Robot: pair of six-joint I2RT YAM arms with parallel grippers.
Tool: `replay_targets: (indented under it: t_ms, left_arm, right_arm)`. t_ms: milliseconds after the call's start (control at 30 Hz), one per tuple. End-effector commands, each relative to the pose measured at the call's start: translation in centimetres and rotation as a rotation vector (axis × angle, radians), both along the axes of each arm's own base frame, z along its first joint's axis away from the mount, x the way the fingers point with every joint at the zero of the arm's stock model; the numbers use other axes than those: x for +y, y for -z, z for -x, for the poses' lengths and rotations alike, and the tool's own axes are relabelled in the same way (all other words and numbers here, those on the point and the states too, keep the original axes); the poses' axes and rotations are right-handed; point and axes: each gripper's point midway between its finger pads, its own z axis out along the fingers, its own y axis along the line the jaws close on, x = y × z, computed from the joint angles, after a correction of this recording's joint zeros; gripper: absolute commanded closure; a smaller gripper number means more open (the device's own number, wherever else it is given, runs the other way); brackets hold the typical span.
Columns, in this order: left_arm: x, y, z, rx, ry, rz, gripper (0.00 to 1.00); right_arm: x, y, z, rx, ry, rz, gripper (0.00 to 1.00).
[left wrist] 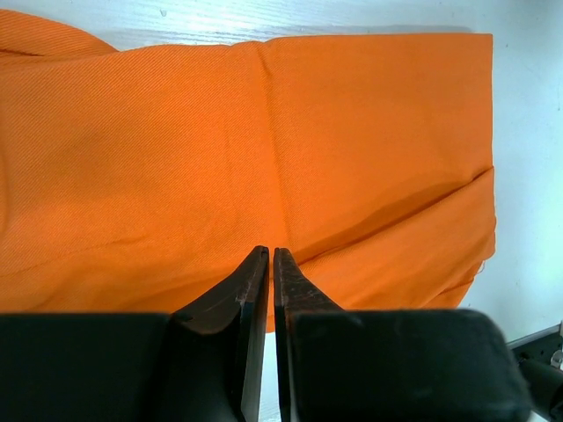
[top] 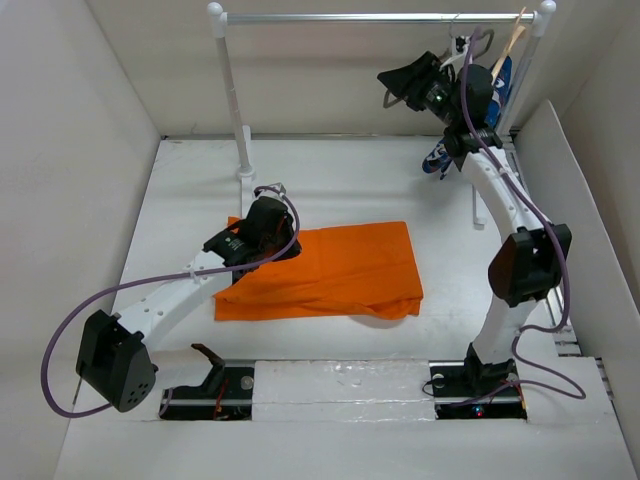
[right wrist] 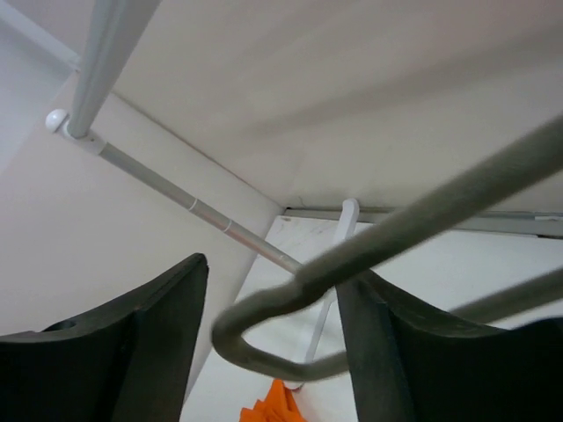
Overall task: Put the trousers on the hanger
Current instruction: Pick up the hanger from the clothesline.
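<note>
straddling corner of grey wire hanger, right gripper spread wide, not clamping. left gripper almost closed well above orange trousers; pinch unclear.

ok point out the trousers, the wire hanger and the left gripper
the trousers [top: 340, 265]: top external view, middle of the orange cloth.
the hanger [right wrist: 422, 218]: right wrist view, upper grey wire arm.
the left gripper [left wrist: 270, 255]: left wrist view, between its closed fingertips.

The white desk carried the orange trousers, lying flat and folded near its middle; a white rack stood at its far side.
</note>
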Motion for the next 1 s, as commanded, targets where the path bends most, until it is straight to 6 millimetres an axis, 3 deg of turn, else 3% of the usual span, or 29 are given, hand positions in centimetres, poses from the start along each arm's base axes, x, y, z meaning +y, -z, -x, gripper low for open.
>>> replay_targets:
  t_ms: [0,100,267,367,400,467,633,800,967]
  left_arm:
    - [-0.1,-0.7,-0.4,-0.023,0.013,-0.002,0.95]
    - [0.0,-0.7,-0.5,-0.021,0.012,-0.015,0.95]
    - [-0.3,-1.0,-0.9,-0.025,0.016,-0.018,0.95]
    - [-0.5,-1.5,-1.2,-0.034,0.019,-0.010,0.95]
    - [-0.8,-2.1,-1.4,-0.044,0.024,0.002,0.91]
    - [-1.1,-2.6,-1.3,-0.045,0.033,0.018,0.89]
    - [-2.5,-6.7,-2.2,-0.110,0.058,0.089,0.75]
    - [-3.7,-11.3,-2.7,-0.181,0.116,0.137,0.58]
    - [-5.1,-13.7,-2.6,-0.195,0.192,0.171,0.50]
  right_arm:
    - [0.7,-2.7,0.2,-0.096,-0.005,-0.046,0.36]
    - [0.5,-2.0,0.4,-0.081,0.007,-0.039,0.46]
    - [0.9,-1.6,1.2,-0.080,0.017,0.017,0.74]
    - [0.6,-2.4,1.8,-0.102,0.024,0.052,0.84]
    - [0.4,-3.7,2.4,-0.135,0.027,0.092,0.89]
    - [0.3,-4.1,2.7,-0.141,0.026,0.105,0.90]
    - [0.0,-6.0,4.7,-0.189,-0.004,0.127,0.94]
    - [-0.4,-3.7,6.3,-0.158,-0.059,0.146,0.97]
    - [-0.3,-1.8,8.3,-0.138,-0.117,0.189,0.98]
